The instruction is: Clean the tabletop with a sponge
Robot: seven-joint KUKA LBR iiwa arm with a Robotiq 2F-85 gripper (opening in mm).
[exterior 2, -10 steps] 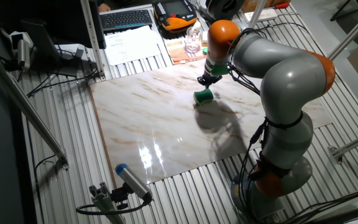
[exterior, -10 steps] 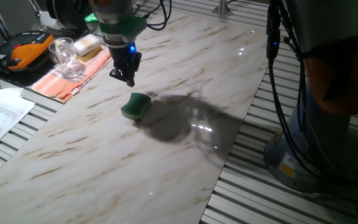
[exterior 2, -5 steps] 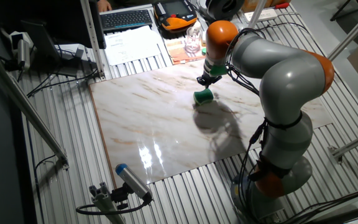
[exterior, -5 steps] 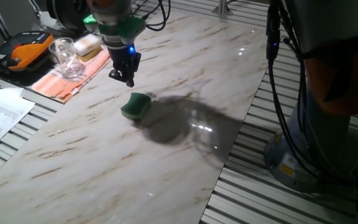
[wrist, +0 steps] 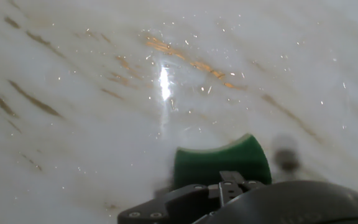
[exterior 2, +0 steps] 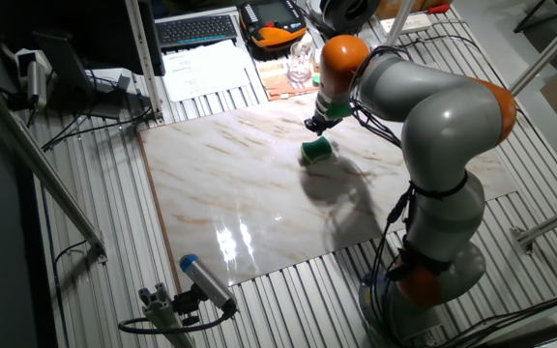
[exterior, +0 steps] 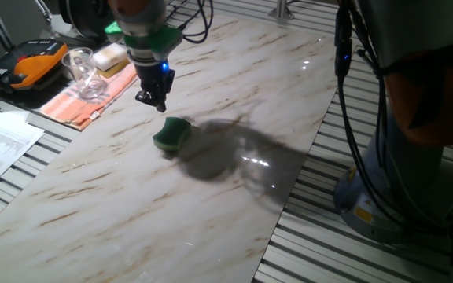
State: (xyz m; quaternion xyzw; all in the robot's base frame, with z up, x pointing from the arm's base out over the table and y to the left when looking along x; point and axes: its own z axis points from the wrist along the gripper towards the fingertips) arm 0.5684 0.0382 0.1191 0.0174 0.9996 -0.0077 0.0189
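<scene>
Glossy marble-look counter [exterior: 234,94], brown veins, strong glare. Green sponge [exterior: 171,134] lying flat near middle, toward cloth-side edge. Claw [exterior: 155,101] hanging just above, beside sponge, holding nothing; gap between fingers impossible to tell. Orange striped cloth [exterior: 93,98], glass [exterior: 85,75] off slab.

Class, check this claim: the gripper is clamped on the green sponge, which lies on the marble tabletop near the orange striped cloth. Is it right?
Not quite. The gripper is not clamped on the green sponge; it hangs above it, apart. One fixed view shows the gap. The sponge does lie on the marble tabletop, near the orange striped cloth.
</scene>
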